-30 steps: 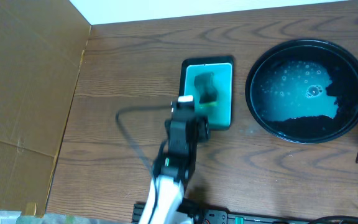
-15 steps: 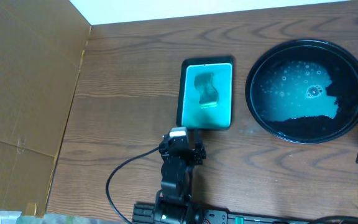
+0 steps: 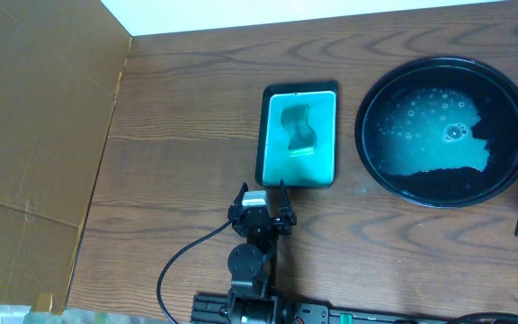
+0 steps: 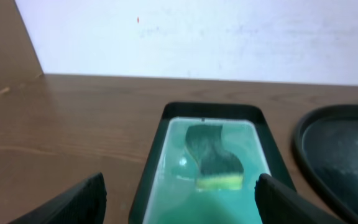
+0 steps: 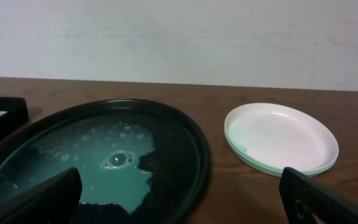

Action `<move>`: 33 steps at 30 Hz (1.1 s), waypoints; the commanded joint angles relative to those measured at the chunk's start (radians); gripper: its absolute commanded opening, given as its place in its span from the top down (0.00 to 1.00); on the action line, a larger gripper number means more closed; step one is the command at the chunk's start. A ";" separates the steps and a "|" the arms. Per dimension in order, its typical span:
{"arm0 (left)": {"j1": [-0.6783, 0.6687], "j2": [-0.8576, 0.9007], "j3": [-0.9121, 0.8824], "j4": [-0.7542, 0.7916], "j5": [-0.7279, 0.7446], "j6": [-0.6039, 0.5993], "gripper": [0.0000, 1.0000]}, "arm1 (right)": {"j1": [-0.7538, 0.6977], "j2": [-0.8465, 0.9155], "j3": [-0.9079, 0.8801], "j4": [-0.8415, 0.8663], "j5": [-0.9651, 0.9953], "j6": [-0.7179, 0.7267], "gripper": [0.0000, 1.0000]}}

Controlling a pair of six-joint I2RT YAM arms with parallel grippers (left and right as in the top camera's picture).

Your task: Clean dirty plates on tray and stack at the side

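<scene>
With the left gripper (image 3: 261,193) and right gripper (image 5: 182,202) spread wide and empty, white plates (image 5: 281,138) are seen stacked beside the plateless black tray (image 3: 439,187), so the task is judged complete.

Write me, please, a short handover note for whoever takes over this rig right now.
Grippers: the left gripper is open and empty, over the table just short of the teal dish. The right gripper is open and empty, facing the tray.
Things: the sponge lies in the dish. The tray holds only teal soapy water. The plates sit stacked on the table to the right of the tray; the top face looks white.
Done: apparently washing and stacking.
Left: probably only checking the stack's count, which cannot be told from here.
</scene>
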 commanded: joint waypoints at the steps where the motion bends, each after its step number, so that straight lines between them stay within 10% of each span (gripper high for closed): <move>1: 0.011 -0.012 -0.036 0.002 0.027 0.013 0.23 | 0.005 -0.006 -0.002 -0.004 0.004 -0.015 0.01; 33: 0.030 -0.008 -0.035 -0.022 0.048 0.047 0.23 | 0.005 -0.006 -0.002 -0.004 0.004 -0.015 0.01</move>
